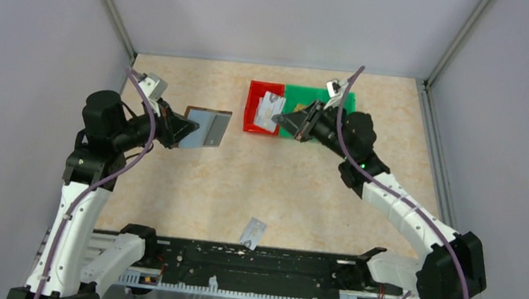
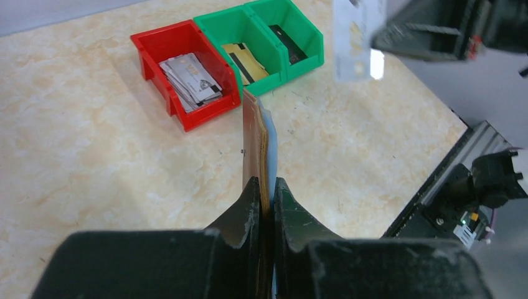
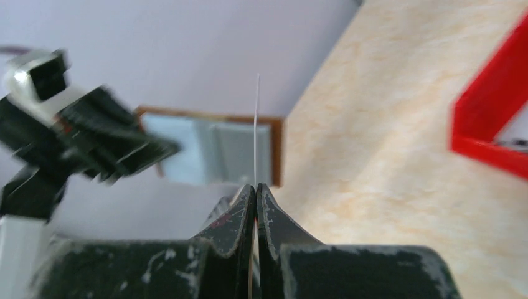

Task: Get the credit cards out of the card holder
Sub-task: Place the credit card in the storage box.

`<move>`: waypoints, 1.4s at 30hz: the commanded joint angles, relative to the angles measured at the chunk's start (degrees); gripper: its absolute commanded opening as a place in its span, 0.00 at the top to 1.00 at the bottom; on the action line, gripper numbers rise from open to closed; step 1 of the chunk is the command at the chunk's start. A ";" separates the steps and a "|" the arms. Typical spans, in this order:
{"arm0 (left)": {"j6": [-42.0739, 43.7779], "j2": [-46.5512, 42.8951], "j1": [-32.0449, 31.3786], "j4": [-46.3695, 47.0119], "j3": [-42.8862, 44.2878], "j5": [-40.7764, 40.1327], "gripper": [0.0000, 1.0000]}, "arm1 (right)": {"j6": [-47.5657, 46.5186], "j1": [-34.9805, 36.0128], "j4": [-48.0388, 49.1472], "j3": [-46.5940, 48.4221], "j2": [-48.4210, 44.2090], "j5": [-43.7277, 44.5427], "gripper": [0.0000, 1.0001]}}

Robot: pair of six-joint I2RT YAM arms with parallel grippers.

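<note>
At upper left your left claw (image 2: 268, 193) clamps the open brown leather card holder (image 1: 205, 128), your right claw (image 3: 256, 190) pinches one pale plastic card (image 2: 356, 43) near the red plastic bin (image 2: 208, 111) holding several; more are probably inside it.

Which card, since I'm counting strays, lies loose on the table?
The pale card at the near edge; others are in the red bin, green bin or held aloft.

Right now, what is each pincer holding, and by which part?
Left pincer clamps the open brown leather card holder by one edge; right pincer pinches a thin pale plastic card by one end.
</note>
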 commanded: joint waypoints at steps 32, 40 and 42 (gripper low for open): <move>39.65 21.12 -5.49 -9.78 -12.43 8.61 0.95 | -18.68 -9.33 -27.98 50.42 55.35 2.96 1.00; 42.34 31.45 -12.62 3.77 -17.27 -3.86 0.98 | -20.50 -9.40 -30.85 51.29 55.05 4.89 0.80; 42.37 32.76 -14.37 6.66 -18.01 -6.43 0.98 | -21.57 -9.45 -31.69 51.00 53.86 6.11 0.74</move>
